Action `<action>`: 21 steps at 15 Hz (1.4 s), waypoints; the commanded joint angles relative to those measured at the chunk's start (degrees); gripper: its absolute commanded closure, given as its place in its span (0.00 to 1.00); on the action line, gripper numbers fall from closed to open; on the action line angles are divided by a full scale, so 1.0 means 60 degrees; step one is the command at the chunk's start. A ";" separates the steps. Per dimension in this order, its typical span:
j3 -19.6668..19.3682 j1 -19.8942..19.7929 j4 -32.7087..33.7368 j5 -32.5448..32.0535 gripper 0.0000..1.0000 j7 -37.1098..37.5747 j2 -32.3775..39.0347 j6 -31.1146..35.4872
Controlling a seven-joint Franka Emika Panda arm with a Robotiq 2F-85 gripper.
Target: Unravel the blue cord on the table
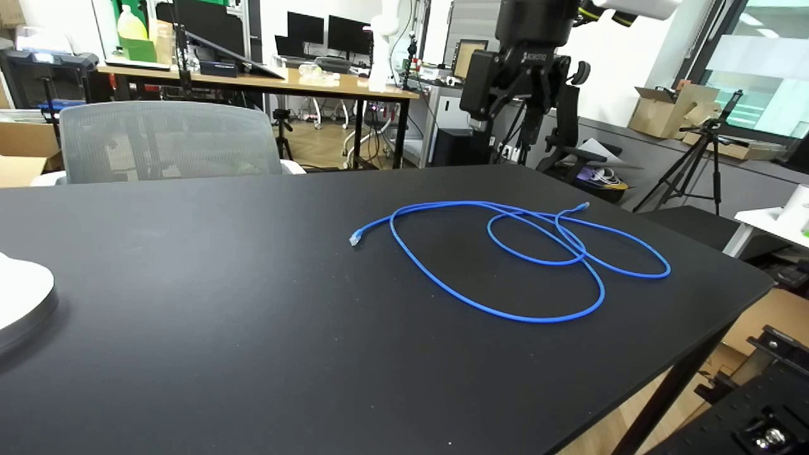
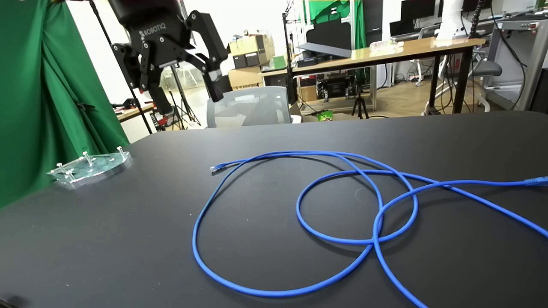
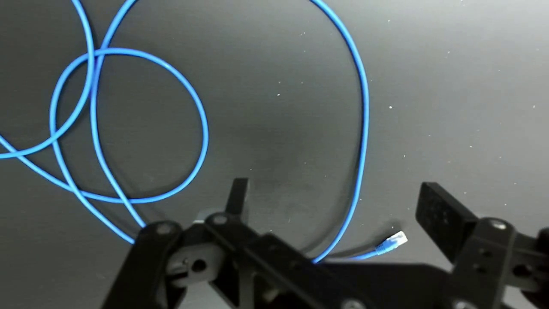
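The blue cord (image 1: 548, 320) lies in overlapping loops on the black table (image 1: 253, 328). It also shows in an exterior view (image 2: 274, 294) and in the wrist view (image 3: 364, 116). Its strands cross several times at the small inner loop. One pale connector tip (image 1: 354, 239) points outward from the big loop; the other tip (image 1: 583, 206) lies near the far table edge. My gripper (image 2: 191, 100) is open and empty, raised above the table (image 2: 128, 239). In the wrist view the open fingers (image 3: 336, 193) straddle a cord strand and one connector tip (image 3: 392, 241) from above, not touching them. The gripper body hides part of the cord.
A clear plate with upright bolts (image 2: 92, 169) lies on the table at its edge by the green curtain (image 2: 51, 107). A white rounded object (image 1: 25, 294) stands on the table. A grey mesh chair (image 1: 170, 142) is against the far edge. A tripod (image 1: 701, 148) stands beyond the table.
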 commanded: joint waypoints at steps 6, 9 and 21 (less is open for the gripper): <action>0.0292 -0.0164 0.0511 -0.0067 0.00 0.2392 0.1325 0.0974; 0.0330 -0.0176 0.0834 -0.1427 0.00 0.4286 0.2445 0.2060; -0.0159 0.1316 0.3435 -0.0349 0.00 0.4722 0.6163 0.1584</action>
